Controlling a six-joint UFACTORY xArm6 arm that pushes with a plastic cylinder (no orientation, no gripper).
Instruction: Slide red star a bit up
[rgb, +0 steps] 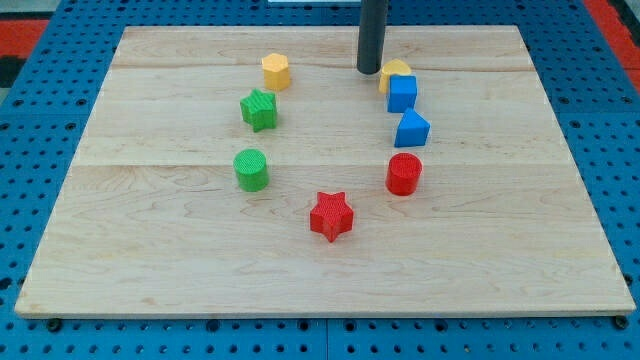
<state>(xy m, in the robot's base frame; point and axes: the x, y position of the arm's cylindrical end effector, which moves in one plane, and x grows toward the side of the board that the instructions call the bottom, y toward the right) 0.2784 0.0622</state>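
Note:
The red star (331, 216) lies on the wooden board (150, 250), low in the middle of the view. My tip (370, 71) is near the view's top, far above the star and a little to its right. It stands just left of a yellow block (393, 72) and does not touch the star.
A blue cube (402, 93) and a second blue block (411, 129) sit below the yellow block. A red cylinder (404, 173) is up-right of the star. A yellow hexagon (276, 71), a green star (259, 109) and a green cylinder (251, 169) stand on the left.

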